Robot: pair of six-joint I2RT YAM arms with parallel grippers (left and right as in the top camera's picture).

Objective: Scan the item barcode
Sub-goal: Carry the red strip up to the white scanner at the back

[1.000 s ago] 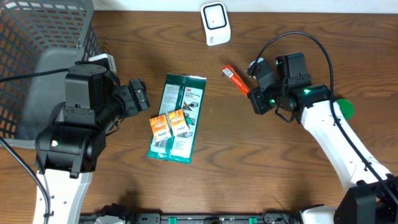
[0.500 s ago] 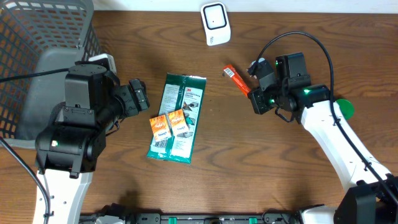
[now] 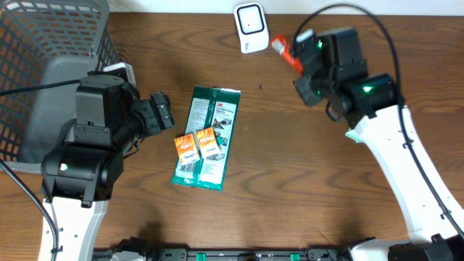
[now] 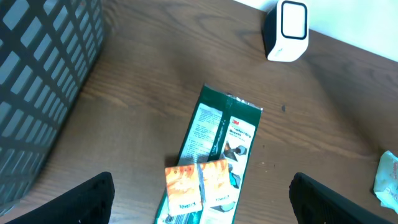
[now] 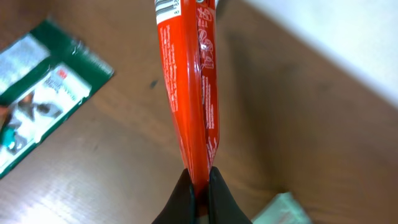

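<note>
Red packet [image 3: 284, 51]: the item I am scanning. It is pinched by one end in my right gripper [image 3: 297, 61] and raised off the wooden table [image 3: 290, 181]. In the right wrist view it stands straight out from the fingertips, and a white barcode patch shows at its far end.
Right gripper [image 5: 199, 186]: clenched on the near end of the red packet, the two dark fingers [image 5: 183, 196] pressed together on the foil.
White scanner [image 3: 251, 27]: just beyond the free end of the red packet, near it. I cannot tell from the overhead view whether they touch.
Left gripper [image 3: 165, 112]: released and holding nothing. In the left wrist view its two fingers [image 4: 87, 199] stand wide apart at the lower corners.
Green package [image 3: 206, 138]: flat on the table directly ahead of the left gripper and well apart from the right gripper.
Orange sachets [image 3: 197, 145]: two, side by side on the green package at the end nearer the left gripper.
Grey basket [image 3: 43, 51]: behind and to the outer side of the left gripper, its mesh wall filling the left edge of the left wrist view.
</note>
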